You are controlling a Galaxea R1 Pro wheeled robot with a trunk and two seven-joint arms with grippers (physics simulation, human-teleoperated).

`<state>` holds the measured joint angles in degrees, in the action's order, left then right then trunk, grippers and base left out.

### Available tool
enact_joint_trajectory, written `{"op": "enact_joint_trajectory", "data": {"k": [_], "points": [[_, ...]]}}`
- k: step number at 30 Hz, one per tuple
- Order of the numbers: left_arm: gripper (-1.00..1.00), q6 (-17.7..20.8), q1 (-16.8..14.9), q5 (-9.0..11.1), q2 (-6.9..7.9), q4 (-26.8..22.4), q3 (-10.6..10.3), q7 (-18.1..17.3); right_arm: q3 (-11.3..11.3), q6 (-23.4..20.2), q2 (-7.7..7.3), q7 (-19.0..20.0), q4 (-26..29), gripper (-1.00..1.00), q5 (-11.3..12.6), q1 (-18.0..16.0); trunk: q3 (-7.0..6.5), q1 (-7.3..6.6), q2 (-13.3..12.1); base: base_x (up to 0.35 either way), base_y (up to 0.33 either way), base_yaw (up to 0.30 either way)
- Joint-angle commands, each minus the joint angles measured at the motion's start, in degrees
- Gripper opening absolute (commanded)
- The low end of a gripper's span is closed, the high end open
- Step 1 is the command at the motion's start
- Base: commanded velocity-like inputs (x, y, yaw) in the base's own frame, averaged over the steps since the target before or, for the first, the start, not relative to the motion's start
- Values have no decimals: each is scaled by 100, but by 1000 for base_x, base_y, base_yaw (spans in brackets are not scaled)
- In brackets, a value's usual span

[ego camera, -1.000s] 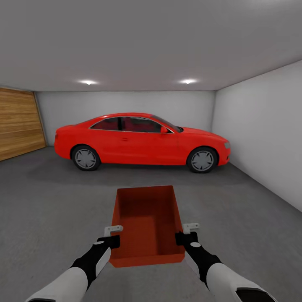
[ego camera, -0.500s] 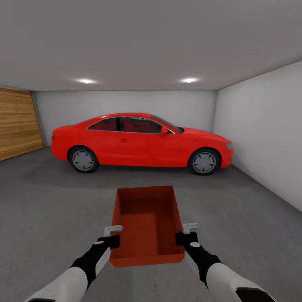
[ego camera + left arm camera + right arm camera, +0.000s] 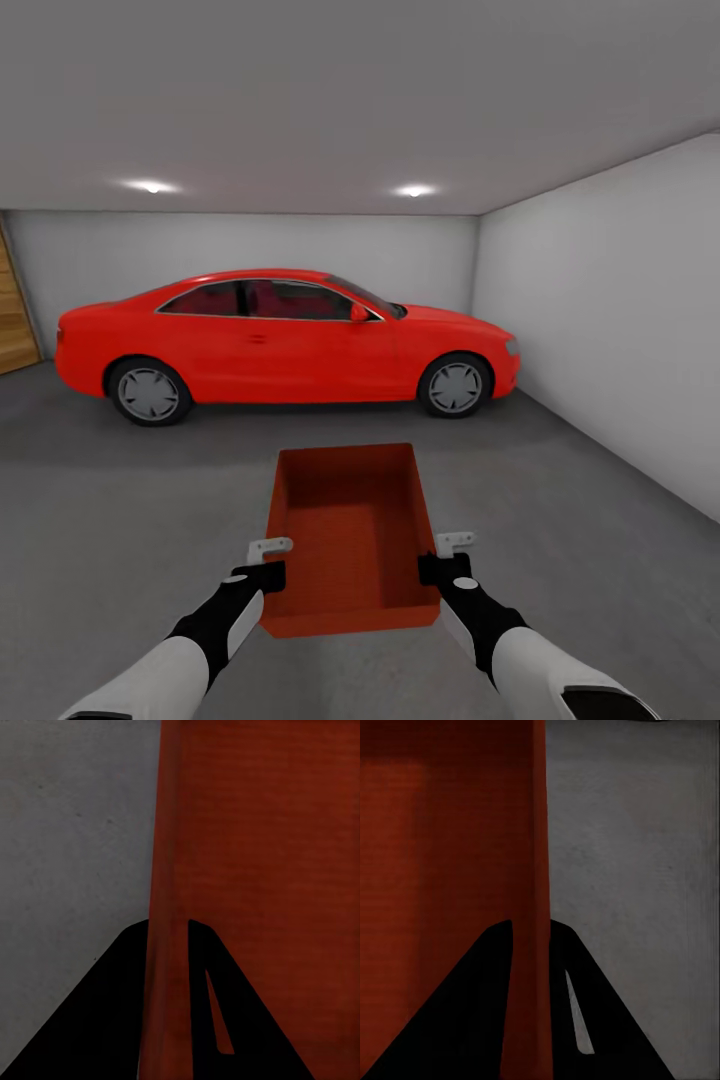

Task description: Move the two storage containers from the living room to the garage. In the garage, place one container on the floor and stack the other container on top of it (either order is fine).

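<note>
A: What is at the left?
B: The left gripper [image 3: 268, 562] at 7 o'clock, its fingers clamped over the left wall of the storage container [image 3: 352, 530].
A: And the container?
B: Orange-red, open-topped, carried at 6 o'clock above the dark grey floor [image 3: 110, 500] of the garage. A red car [image 3: 285, 345] stands at 11 o'clock.
A: The right?
B: The right gripper [image 3: 447, 558] at 5 o'clock, pinching the right wall.

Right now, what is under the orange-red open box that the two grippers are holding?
Under the orange-red open-topped box, the dark grey concrete floor shows beside both walls. The left gripper and right gripper each clamp a wall. What lies directly beneath is covered by the box's bottom.
</note>
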<state>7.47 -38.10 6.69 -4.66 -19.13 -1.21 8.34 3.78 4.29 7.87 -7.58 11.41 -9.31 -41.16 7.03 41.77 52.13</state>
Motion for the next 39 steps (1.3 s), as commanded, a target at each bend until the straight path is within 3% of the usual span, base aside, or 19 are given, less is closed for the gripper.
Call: {"op": "enact_joint_trajectory", "data": {"k": [1,39], "points": [[-100,-107,-5,-63,9,-91,146,177,8,18,4,68,-25,-100,8,-4,9,4,7,321,0,-287],[-100,-107,-5,-63,9,-91,141,177,8,19,3,71,-25,-100,8,-4,9,4,7,321,100,-287]]}}
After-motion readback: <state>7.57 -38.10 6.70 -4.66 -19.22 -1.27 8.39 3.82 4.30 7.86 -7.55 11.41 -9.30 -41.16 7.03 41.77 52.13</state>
